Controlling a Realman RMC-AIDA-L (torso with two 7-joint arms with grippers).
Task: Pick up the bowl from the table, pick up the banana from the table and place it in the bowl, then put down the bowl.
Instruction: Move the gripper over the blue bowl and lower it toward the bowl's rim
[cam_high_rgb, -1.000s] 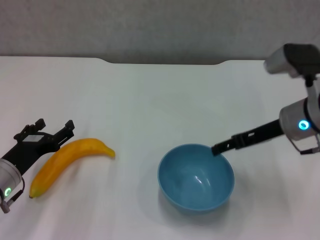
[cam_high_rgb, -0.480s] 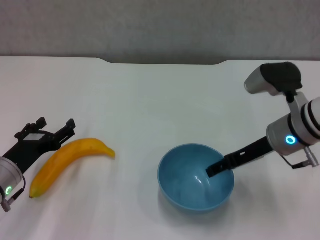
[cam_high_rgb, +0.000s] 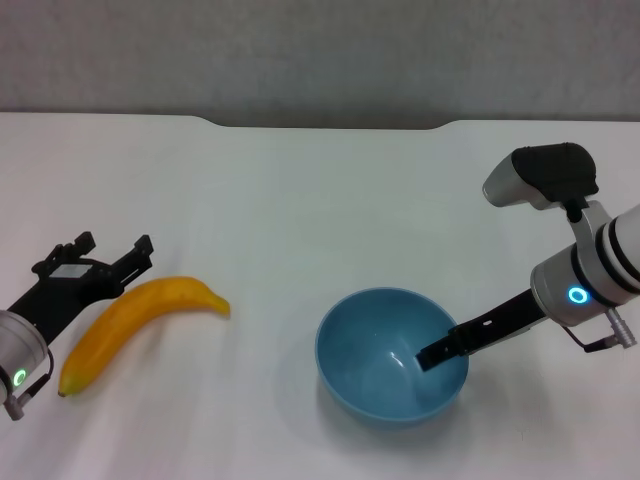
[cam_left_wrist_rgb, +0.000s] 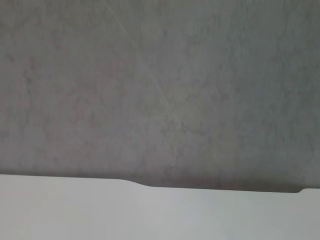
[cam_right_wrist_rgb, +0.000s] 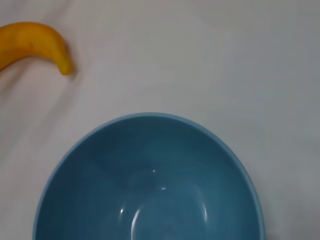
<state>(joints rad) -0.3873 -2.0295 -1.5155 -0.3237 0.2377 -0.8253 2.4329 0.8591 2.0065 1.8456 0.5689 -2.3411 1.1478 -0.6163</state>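
Bowl (cam_high_rgb: 392, 356) sits on desk (cam_high_rgb: 300, 200), first pickup underway: right gripper (cam_high_rgb: 432, 354) has a finger inside its near-side rim, closure unclear, next pinch rim and lift; left gripper (cam_high_rgb: 105, 262) spread open just beside banana (cam_high_rgb: 135, 315).

The bowl (cam_right_wrist_rgb: 150, 185) fills most of the lower half of the right wrist view, seen from above and looking straight into it. It is light blue, round and deep, with small bright glints on its glossy inside. Nothing lies in it. It sits on the white table (cam_right_wrist_rgb: 210, 60). One end of the banana (cam_right_wrist_rgb: 35, 45) shows beyond the bowl's rim, yellow-orange and curved, its tip pointing toward the bowl. The banana lies apart from the bowl, with bare table between them.
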